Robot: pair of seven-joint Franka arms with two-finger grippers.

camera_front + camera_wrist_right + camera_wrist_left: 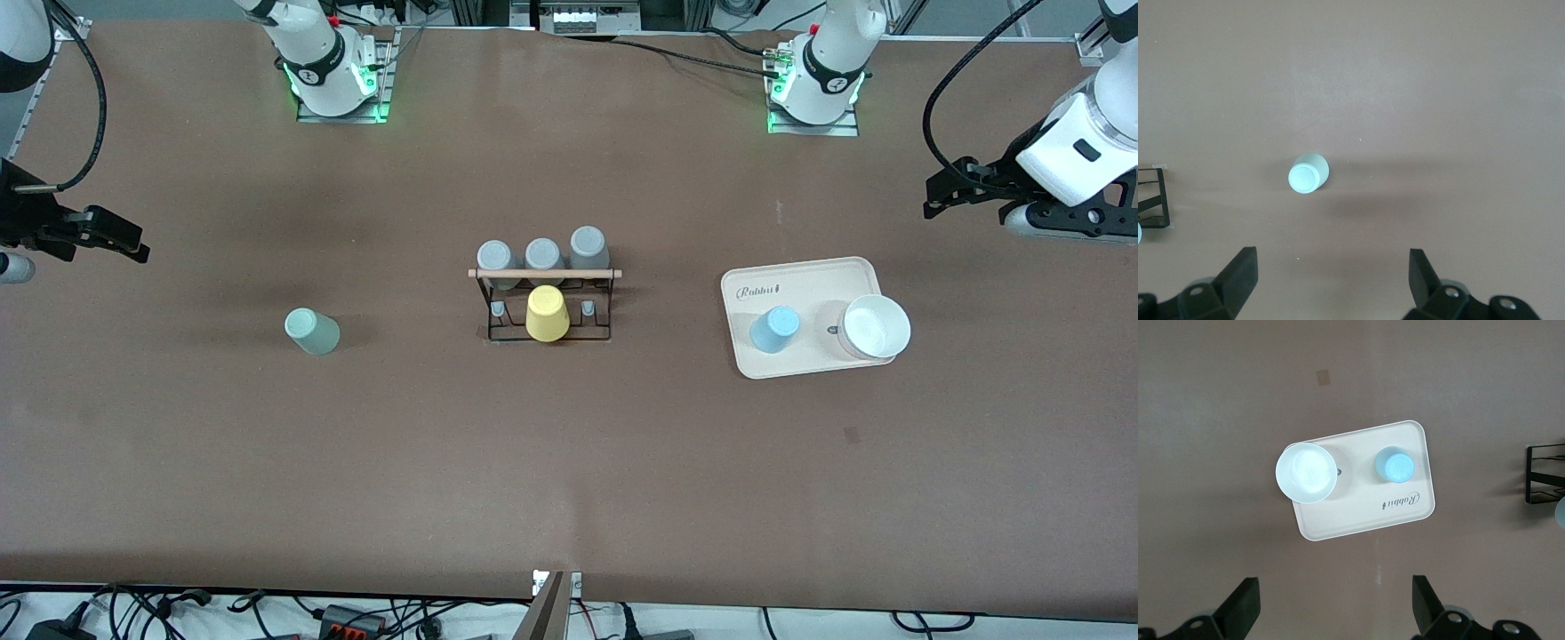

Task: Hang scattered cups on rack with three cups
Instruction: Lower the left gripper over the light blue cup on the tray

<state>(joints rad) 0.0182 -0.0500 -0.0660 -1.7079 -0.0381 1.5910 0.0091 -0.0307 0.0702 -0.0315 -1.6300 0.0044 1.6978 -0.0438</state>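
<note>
The black wire rack point(544, 307) with a wooden rod stands mid-table; three grey cups point(542, 254) sit on its farther row and a yellow cup point(547, 313) on its nearer row. The pale mint cup point(311, 332) stands upside down on the table toward the right arm's end and shows in the right wrist view point(1309, 174). The light blue cup point(774, 329) stands upside down on the cream tray point(800, 280) and shows in the left wrist view point(1395, 465). My left gripper point(935, 197) point(1335, 587) hangs open and empty over bare table near the tray. My right gripper point(132, 244) point(1331, 257) hangs open and empty over bare table near the mint cup.
A white bowl point(876, 327) point(1306, 472) sits on the tray beside the blue cup. Two short pegs of the rack's nearer row flank the yellow cup. Rack corners show at the edges of the left wrist view point(1545, 473) and the right wrist view point(1155, 197).
</note>
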